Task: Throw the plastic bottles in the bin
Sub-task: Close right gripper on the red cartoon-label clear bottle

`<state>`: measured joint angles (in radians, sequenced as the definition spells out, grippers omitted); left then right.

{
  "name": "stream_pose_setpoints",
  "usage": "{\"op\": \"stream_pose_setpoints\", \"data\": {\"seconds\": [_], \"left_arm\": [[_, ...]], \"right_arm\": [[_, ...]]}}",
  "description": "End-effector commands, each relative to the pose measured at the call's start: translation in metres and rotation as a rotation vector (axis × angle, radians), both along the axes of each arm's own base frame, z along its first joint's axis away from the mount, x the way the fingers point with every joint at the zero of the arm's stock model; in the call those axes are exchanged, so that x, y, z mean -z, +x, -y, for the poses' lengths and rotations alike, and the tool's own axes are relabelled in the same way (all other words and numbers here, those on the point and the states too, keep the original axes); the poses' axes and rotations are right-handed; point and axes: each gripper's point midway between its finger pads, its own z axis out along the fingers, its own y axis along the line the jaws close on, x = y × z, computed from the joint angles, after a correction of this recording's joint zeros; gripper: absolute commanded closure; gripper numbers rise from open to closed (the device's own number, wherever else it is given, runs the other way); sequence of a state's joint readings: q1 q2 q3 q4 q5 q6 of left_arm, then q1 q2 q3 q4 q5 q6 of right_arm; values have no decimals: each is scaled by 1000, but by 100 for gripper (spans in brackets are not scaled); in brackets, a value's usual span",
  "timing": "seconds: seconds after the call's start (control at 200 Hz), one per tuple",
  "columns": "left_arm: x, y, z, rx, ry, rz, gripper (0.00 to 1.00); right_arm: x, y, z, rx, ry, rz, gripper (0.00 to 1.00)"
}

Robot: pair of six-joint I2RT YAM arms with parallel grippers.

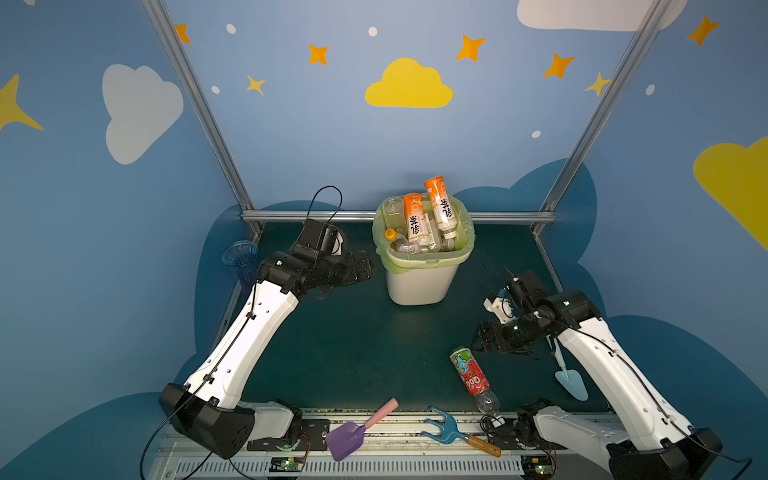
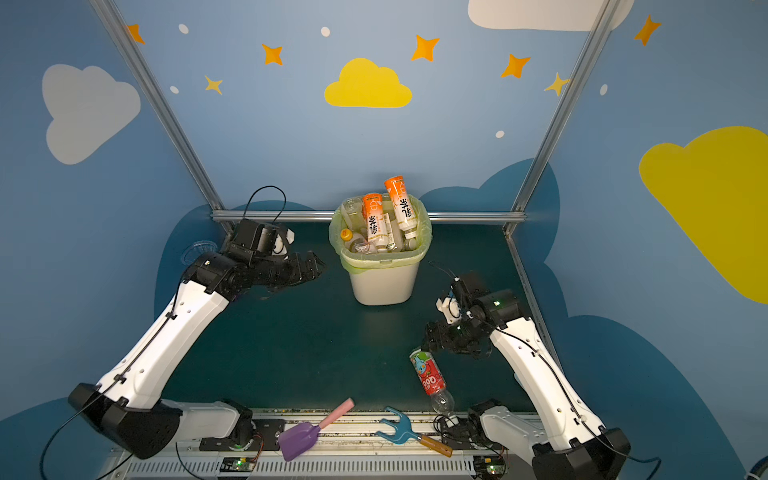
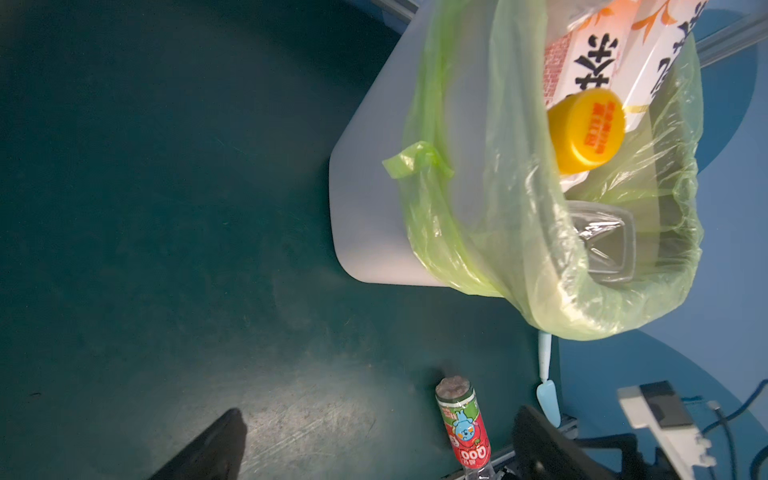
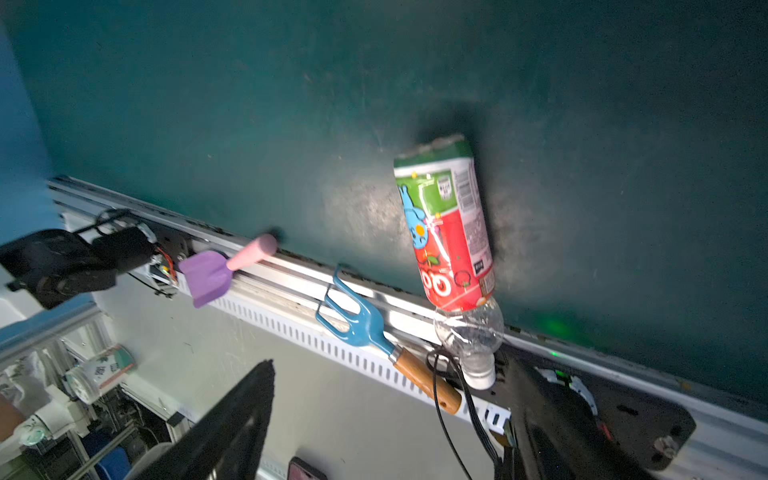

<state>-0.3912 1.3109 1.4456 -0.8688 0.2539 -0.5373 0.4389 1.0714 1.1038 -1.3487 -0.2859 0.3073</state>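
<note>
A clear plastic bottle with a red and green label (image 1: 473,376) (image 2: 428,376) lies on the green table near the front right, its white cap end over the front rail (image 4: 478,374). My right gripper (image 1: 478,338) (image 2: 428,332) (image 4: 390,424) hangs open and empty just behind the bottle's base end. The cream bin (image 1: 419,282) (image 2: 384,282) (image 3: 374,187) stands at the back middle with a green bag over its rim, holding several bottles (image 1: 415,220); two orange-labelled ones stick up above it. My left gripper (image 1: 365,266) (image 2: 316,264) (image 3: 382,449) is open and empty, left of the bin's rim.
A purple toy shovel (image 1: 353,432) and a blue fork with a wooden handle (image 1: 449,432) lie on the front rail. A light blue trowel (image 1: 571,380) lies under my right arm. A blue ribbed vase (image 1: 241,257) stands at the back left corner.
</note>
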Motion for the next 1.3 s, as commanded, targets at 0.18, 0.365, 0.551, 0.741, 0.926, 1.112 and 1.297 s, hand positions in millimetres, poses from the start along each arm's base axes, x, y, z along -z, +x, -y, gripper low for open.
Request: {"op": "stream_pose_setpoints", "data": {"seconds": [0.18,0.365,0.551,0.741,0.926,1.112,1.297], "left_arm": [[35,-10,-1,-88,-71,2,0],[41,-24,-7,-49,-34,13,0],[47,-34,-12,-24,-15,38,0],[37,-40,-22,-28,14,71,0],[33,-46,-35,-46,46,85,0],[39,-47,-43,-58,47,75,0],[39,-42,-41,-37,22,69,0]], "right_arm": [[59,-31,11,49,-206,-118,12],[78,-20,0,79,-202,-109,11],[104,-14,-10,73,-241,-161,11],[123,-3,-5,62,-372,-215,11],[132,6,-7,54,-422,-236,12],[148,-1,-5,65,-433,-278,34],[132,4,-4,116,-401,-211,51]]}}
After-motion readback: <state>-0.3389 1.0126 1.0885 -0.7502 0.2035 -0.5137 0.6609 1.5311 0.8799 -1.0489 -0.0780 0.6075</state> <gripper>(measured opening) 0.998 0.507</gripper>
